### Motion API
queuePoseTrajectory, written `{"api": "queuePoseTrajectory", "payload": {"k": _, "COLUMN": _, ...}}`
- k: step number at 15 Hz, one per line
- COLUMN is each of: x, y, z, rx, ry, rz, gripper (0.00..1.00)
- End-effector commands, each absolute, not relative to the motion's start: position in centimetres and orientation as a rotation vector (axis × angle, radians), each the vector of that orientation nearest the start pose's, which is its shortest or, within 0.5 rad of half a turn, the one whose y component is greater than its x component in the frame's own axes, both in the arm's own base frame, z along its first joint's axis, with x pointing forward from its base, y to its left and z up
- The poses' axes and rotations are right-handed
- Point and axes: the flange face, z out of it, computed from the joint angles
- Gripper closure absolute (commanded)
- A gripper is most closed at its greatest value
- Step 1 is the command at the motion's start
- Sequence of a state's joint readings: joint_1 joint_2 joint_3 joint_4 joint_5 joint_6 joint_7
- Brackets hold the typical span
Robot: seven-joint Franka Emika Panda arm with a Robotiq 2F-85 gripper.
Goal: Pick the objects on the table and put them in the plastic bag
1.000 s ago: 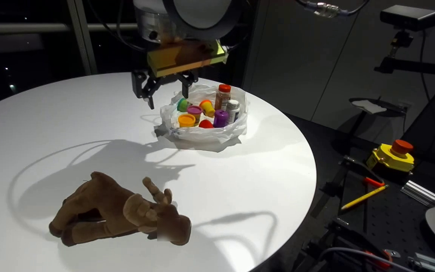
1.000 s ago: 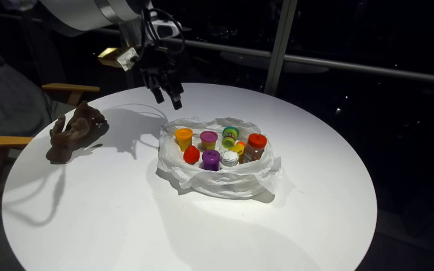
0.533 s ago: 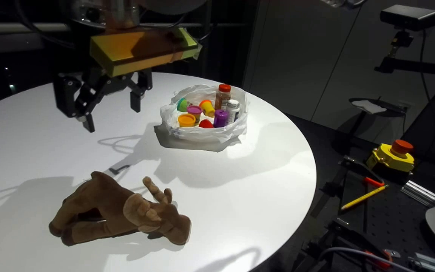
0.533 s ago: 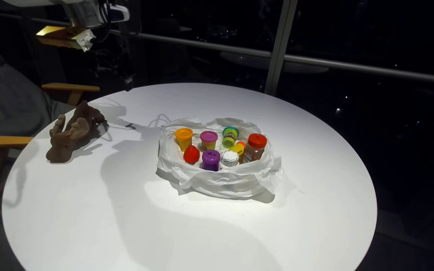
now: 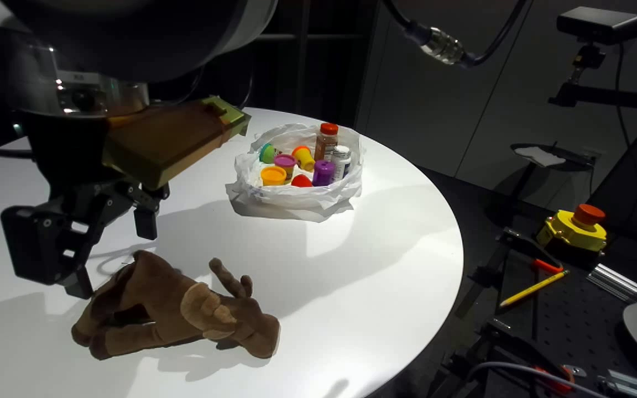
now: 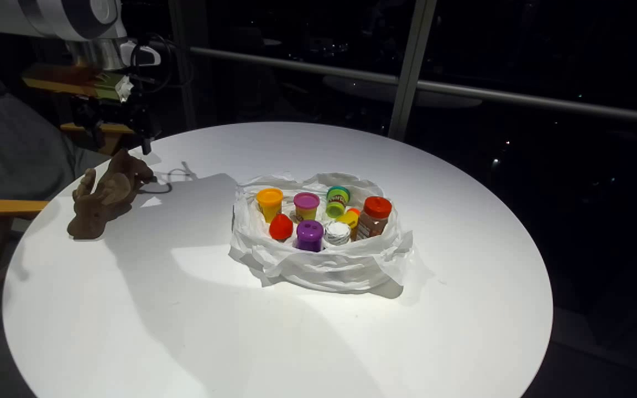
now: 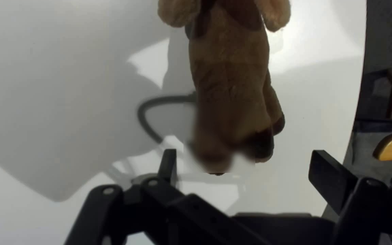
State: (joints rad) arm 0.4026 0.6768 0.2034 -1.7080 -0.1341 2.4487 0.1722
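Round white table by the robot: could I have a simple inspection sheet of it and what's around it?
Surface: smooth, plain, round white tabletop, partly in shadow.
Job's things: wrinkled translucent whitish plastic bag, open, with eight small, mostly bright-coloured items showing inside; brown plush antlered animal lying outside it.
Clutter: long yellow pencil on a black perforated board beside the tabletop.
Gripper: black two-fingered gripper, open, holding nothing, near the animal's hind end.
Cables: black cable with a silvery metal connector, ends out of view.
Surroundings: grey cushioned chair with wooden armrests; yellow box with a round red button.
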Motion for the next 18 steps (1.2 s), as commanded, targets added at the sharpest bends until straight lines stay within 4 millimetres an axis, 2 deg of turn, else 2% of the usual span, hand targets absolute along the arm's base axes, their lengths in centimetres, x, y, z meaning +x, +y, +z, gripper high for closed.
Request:
{"api": "queuePoseTrajectory", "payload": {"k": 1, "x": 57.3, "y": 38.2, "z": 21.4, "rx": -2.951, "ry": -0.894, "rz": 0.019, "gripper": 0.0}}
{"api": "queuePoseTrajectory", "payload": {"k": 6, "x": 57.1, "y": 37.5, "z": 19.8, "rx": -2.991, "ry": -0.964, "rz": 0.212, "gripper": 0.0}}
{"api": "queuePoseTrajectory", "payload": {"k": 11, "x": 58.6, "y": 37.8, "z": 17.1, "rx": -2.938, "ry": -1.058, "rz": 0.197, "gripper": 0.0}}
{"api": "queuePoseTrajectory", "payload": {"k": 12, "x": 58.9, "y": 37.8, "z": 16.7, "rx": -2.938, "ry": -1.055, "rz": 0.197, "gripper": 0.25}}
{"api": "queuePoseTrajectory", "payload": {"k": 13, "x": 59.1, "y": 37.8, "z": 16.4, "rx": -2.947, "ry": -1.054, "rz": 0.2, "gripper": 0.26}}
{"api": "queuePoseTrajectory", "payload": {"k": 15, "x": 59.3, "y": 37.3, "z": 16.7, "rx": -3.008, "ry": -1.004, "rz": 0.192, "gripper": 0.42}}
{"api": "queuePoseTrajectory", "payload": {"k": 18, "x": 58.9, "y": 36.3, "z": 18.8, "rx": -3.075, "ry": -0.904, "rz": 0.173, "gripper": 0.65}}
